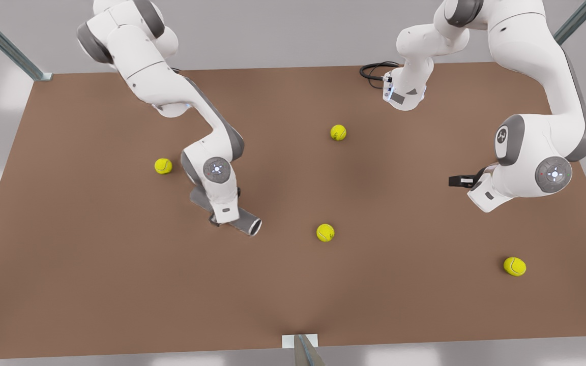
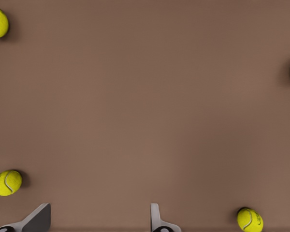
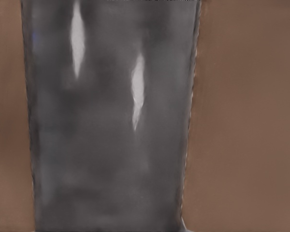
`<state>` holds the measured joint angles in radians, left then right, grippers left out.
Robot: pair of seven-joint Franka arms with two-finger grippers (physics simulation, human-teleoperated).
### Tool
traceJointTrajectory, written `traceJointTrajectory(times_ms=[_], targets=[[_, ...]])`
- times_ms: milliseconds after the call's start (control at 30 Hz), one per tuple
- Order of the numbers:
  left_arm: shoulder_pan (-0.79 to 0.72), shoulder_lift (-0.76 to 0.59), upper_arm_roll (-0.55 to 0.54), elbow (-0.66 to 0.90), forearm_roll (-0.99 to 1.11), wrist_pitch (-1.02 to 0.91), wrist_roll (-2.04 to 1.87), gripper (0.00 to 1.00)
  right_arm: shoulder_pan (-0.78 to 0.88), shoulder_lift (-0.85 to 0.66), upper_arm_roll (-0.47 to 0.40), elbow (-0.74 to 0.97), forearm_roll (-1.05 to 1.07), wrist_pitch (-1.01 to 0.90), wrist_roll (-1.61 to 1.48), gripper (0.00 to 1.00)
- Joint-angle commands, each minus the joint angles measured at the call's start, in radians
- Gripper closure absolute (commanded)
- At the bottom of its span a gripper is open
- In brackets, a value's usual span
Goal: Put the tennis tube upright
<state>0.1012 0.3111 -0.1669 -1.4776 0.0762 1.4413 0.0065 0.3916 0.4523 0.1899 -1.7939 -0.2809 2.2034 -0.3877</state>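
- Low on the front view's left, the long grey metallic tennis tube (image 1: 247, 223) lay on its side on the brown table (image 1: 94, 284). Its lighter rimmed open end pointed toward the front view's right.
- We saw the right gripper (image 1: 221, 218) pressed down over the tube's middle, with the white wrist covering only part of the tube's length. A grey stub showed behind the wrist and the rimmed mouth showed in front.
- We could not tell whether this gripper was clamped on the tube or merely around it.
- From the right wrist view, the tube's (image 3: 111, 145) dull grey wall with two pale glints sat very close, and bare table lay on both sides.
- Over on the front view's right, the left gripper (image 1: 458, 180) hung above the table, well apart from the tube. It waited there.
- In the left wrist view, we saw the left gripper (image 2: 99, 224) with its two grey fingers (image 2: 38, 220) spread wide and nothing between them.
- Four small yellow tennis balls lay scattered on the table. One ball (image 1: 163, 165) was near the right arm's elbow side and another ball (image 1: 325, 233) was near the tube's mouth without touching it.
- A third ball (image 1: 338, 132) lay farther back at mid-table, and a fourth ball (image 1: 515, 266) sat toward the near right corner.
- At the table's far edge, a black looped cable (image 1: 374, 71) lay beside an arm's base.
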Motion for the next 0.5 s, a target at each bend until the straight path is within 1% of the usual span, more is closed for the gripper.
traceJointTrajectory(times_ms=[0,67,133,200,233,267,433,467], targets=[[0.000,0.000,0.000,0.000,0.000,-0.001,-0.002,0.00,0.067,-0.001,0.000,-0.005,-0.151,0.022,-0.261,0.28],[0.000,0.002,0.000,0.000,-0.001,-0.001,-0.002,0.00,0.147,0.002,0.000,-0.021,-0.241,0.053,-0.277,0.28],[0.000,0.003,0.000,0.000,-0.001,-0.001,-0.002,0.00,0.200,0.006,0.000,-0.055,-0.299,0.121,-0.310,0.28],[-0.011,0.010,-0.003,-0.003,-0.004,-0.004,-0.003,0.00,0.230,0.045,0.000,-0.058,-0.326,0.162,-0.310,0.28],[-0.015,0.023,-0.003,-0.004,-0.004,-0.002,-0.003,0.00,0.236,0.077,0.000,-0.056,-0.333,0.199,-0.310,0.28],[-0.014,0.033,-0.003,-0.003,-0.050,0.004,-0.002,0.00,0.245,0.106,0.000,-0.056,-0.331,0.228,-0.307,0.28],[-0.041,0.068,-0.006,-0.001,-0.081,0.004,-0.003,0.00,0.239,0.160,0.000,0.001,-0.319,0.237,-0.301,0.28],[-0.078,0.040,0.012,-0.056,-0.090,0.057,-0.003,0.00,0.237,0.163,0.000,0.010,-0.316,0.236,-0.298,0.28]])
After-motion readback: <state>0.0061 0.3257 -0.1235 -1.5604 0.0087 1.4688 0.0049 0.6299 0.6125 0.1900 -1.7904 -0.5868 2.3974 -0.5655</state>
